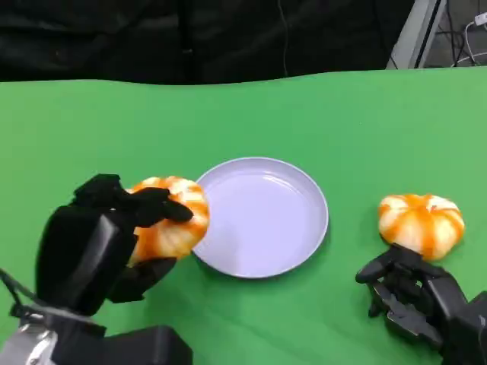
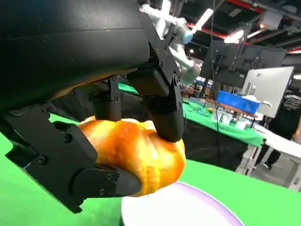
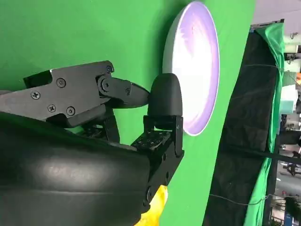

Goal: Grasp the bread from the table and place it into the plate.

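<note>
Right now the left hand [image 1: 114, 243] grips a bread [image 1: 169, 217], one finger [image 2: 162, 101] pressed over its top and another cupped beneath, as the left wrist view shows. Held this way, the bread hangs just over the plate [image 1: 304, 190] rim at its 9 o'clock edge, apparently off the counter [image 1: 243, 114]. From the left wrist view the plate's pale lip [image 2: 221, 212] lies directly below the bread.

Further out, the right hand [image 1: 415, 293] holds nothing, its fingers together, resting low on the counter at about 5 o'clock from the plate. A second bread [image 1: 421, 222] sits on the green surface at the plate's 3 o'clock, well clear of the rim and just beyond the right hand's fingertips. In the right wrist view the plate [image 3: 197, 61] is bare.

By its look the bread is light and soft, a glossy orange-and-white bun that would probably dent under a hard squeeze. Its rounded, shiny crust could slip, so a hold across the widest part, top and underside opposed, seems the safest. The second bun would likely want the same wrap around its middle rather than a pinch at one ridge.
</note>
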### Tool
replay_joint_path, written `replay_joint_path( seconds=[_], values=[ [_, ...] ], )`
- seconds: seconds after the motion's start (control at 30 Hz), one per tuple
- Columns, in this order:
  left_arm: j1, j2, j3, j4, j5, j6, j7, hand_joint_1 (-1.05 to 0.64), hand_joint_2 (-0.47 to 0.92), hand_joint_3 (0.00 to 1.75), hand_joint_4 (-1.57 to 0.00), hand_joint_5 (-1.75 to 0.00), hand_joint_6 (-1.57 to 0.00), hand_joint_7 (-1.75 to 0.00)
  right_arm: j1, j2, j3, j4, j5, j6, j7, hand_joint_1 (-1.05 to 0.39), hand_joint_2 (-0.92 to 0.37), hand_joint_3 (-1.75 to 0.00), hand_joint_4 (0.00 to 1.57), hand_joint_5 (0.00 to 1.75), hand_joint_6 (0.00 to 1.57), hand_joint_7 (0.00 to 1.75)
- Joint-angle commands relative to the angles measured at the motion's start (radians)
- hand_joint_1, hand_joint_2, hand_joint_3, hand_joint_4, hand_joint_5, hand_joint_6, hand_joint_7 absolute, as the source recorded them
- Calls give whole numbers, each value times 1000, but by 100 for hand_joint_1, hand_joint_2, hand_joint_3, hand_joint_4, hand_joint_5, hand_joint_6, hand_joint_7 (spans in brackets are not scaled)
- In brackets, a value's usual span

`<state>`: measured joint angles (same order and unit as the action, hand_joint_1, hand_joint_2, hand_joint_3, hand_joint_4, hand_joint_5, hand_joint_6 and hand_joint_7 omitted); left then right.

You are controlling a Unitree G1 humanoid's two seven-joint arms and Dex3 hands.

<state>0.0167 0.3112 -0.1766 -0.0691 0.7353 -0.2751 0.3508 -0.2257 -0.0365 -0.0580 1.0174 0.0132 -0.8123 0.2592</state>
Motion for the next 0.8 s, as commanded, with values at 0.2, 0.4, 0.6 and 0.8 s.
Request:
replay_joint_path(
  seconds=[0.2,0.4,0.6,0.8],
  values=[
    [-138,-35,-59,186,-8,-68,13,-18,58,79,-78,-174,-91,-108,13,-2,10,-10,-11,2,-22,-25,-92,-49,59,175,66,124],
    [-200,-60,-89,275,-18,-86,5,-18,62,75,-78,-175,-86,-119,17,0,11,-16,-9,-3,-23,-24,-92,-50,60,175,67,124],
    [-311,-95,-142,431,-30,-124,6,-15,62,75,-75,-175,-81,-127,26,2,17,-31,-16,-6,-33,-25,-92,-51,59,175,66,124],
    [-367,-107,-158,518,-40,-152,19,-14,63,74,-74,-175,-80,-127,23,2,20,-31,-16,-5,-36,-25,-92,-51,60,175,66,124]
  ],
)
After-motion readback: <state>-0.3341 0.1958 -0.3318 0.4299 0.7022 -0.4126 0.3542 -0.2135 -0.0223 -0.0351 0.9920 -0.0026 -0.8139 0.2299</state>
